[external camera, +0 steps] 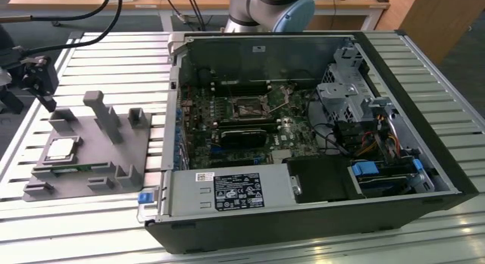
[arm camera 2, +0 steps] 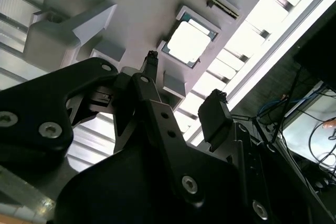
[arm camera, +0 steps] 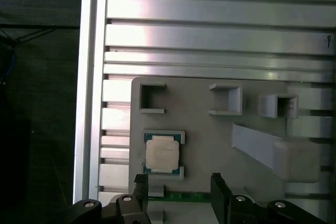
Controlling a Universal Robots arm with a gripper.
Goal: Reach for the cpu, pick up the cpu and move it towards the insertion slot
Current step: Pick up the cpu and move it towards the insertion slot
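**cpu (external camera: 62,149) sits in its cradle while the open gripper hangs over the holder**

Standing by the bench, I see the cpu lying flat, shiny side up, in a shallow cradle on the grey holder (external camera: 91,156) at the exterior view's left. It is well apart from the open computer case (external camera: 303,218). The insertion slot (external camera: 249,108) is inside that case on the board, a dark square in a metal frame.

The gripper (external camera: 45,102) hangs above the far end of the holder with its fingers spread and nothing between them. It touches neither the holder nor the chip. In the first wrist view the gripper (arm camera: 178,182) looks down on the cpu (arm camera: 162,154), which lies closer to one finger than to the other. A thin green memory stick (arm camera: 178,196) lies just beside the cradle, under the fingertips.

The step in hand looks like the reach, with no grasp made. To my eye, doing it well means centring the spread fingers over the chip and squaring them to its edges. The descent should be straight, so the fingertips miss the cradle's raised lips and the memory stick.
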